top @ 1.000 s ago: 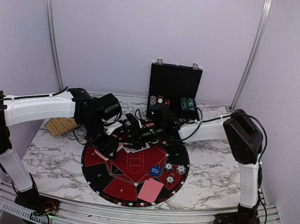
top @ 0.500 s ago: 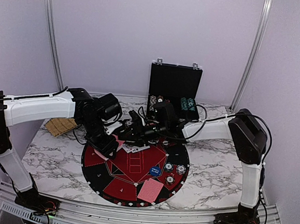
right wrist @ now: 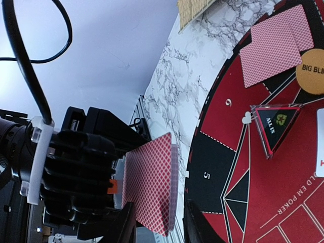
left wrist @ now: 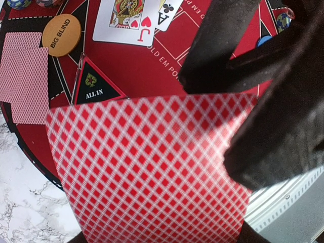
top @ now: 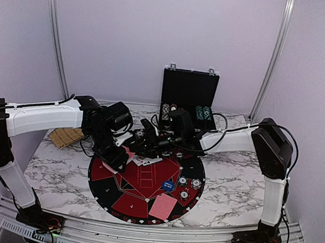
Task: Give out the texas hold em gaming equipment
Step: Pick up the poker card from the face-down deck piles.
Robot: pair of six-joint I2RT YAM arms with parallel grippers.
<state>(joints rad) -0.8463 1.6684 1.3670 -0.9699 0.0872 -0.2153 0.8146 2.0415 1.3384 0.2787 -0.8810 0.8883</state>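
Above the marbled surface, the left claw pinches a red-backed card stack; the right claw straddles its edge, grip unclear.

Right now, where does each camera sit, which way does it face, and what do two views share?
Top external: above and behind the bases, looking down on the mat; left arm and right arm show.
Left wrist: looks over its held card deck onto the mat; right fingers show.
Right wrist: faces the left gripper and card deck; own fingers below.
Both wrist views share the Big Blind disc.
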